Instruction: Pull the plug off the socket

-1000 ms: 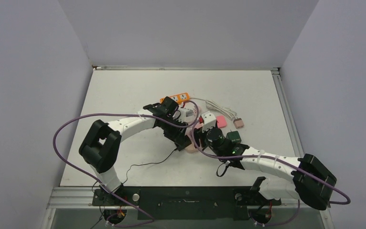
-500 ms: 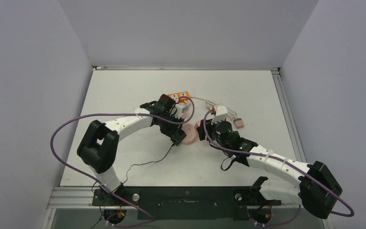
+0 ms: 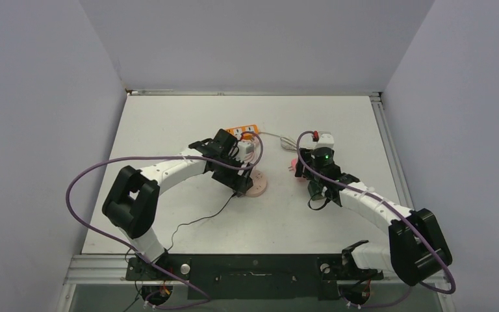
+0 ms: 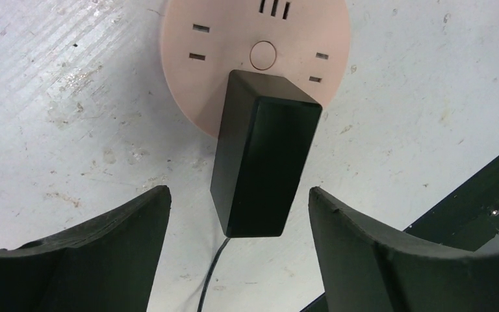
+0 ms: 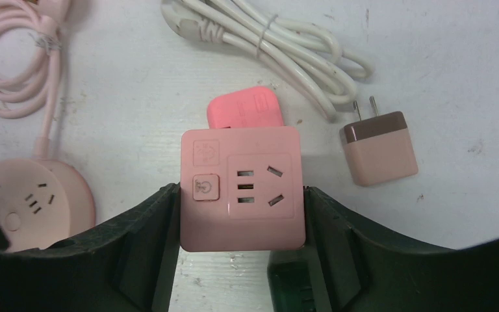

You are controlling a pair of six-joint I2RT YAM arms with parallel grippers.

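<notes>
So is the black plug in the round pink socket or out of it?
In. The black plug sits flush against the round pink socket, no prongs showing; the left end effector straddles it, open, not touching.

Matt blk plug, smooth pink plastic socket.

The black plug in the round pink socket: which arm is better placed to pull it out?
Left. The left gripper, open, straddles the black plug, which sits in the round pink socket. The right gripper is shut on a square pink socket cube, off to one side.
</notes>
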